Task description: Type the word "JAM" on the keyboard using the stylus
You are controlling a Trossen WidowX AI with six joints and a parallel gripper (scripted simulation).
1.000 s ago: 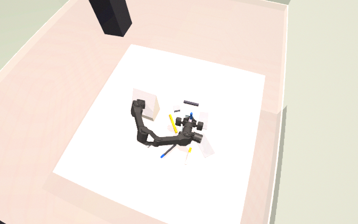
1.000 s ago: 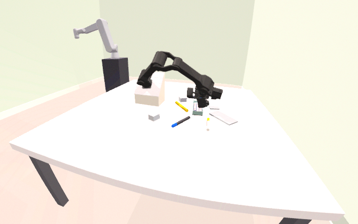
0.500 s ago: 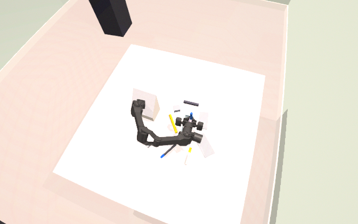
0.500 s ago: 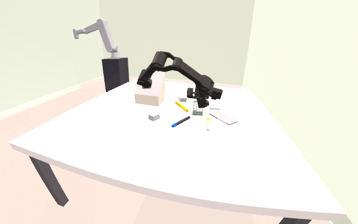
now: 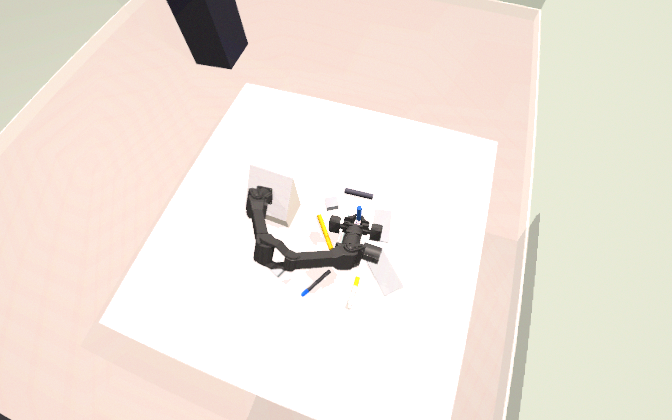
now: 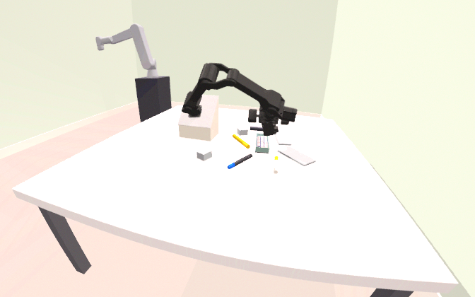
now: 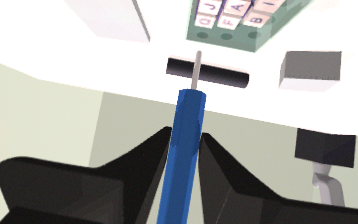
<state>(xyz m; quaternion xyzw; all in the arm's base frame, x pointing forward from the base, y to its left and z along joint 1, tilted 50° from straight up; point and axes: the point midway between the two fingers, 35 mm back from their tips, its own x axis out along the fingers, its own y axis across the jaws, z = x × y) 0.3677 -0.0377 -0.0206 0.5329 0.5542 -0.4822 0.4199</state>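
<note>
The gripper [image 5: 357,221] [image 6: 270,131] [image 7: 187,132] is shut on the blue stylus [image 5: 359,212] [image 7: 190,110]. The stylus's thin grey tip points up the wrist view, and its end shows just short of the keyboard's edge, covering no key. The green keyboard [image 6: 262,150] [image 7: 237,43] has pale keys and is cut off at the top of the wrist view. The J key [image 7: 211,6] and the A key [image 7: 237,6] show there; I see no M. In the exterior view the gripper is above the keyboard's far end. Height of the tip over the keys is unclear.
Around the keyboard lie a dark rod [image 5: 358,193] [image 7: 230,77], a yellow marker [image 5: 324,232] [image 6: 240,141], a black pen with a blue end [image 5: 316,283] [image 6: 239,161], a yellow-tipped white pen [image 6: 276,165], flat grey slabs [image 6: 297,155], small grey blocks [image 6: 204,154] [image 7: 312,66] and a wedge-shaped box [image 6: 196,132].
</note>
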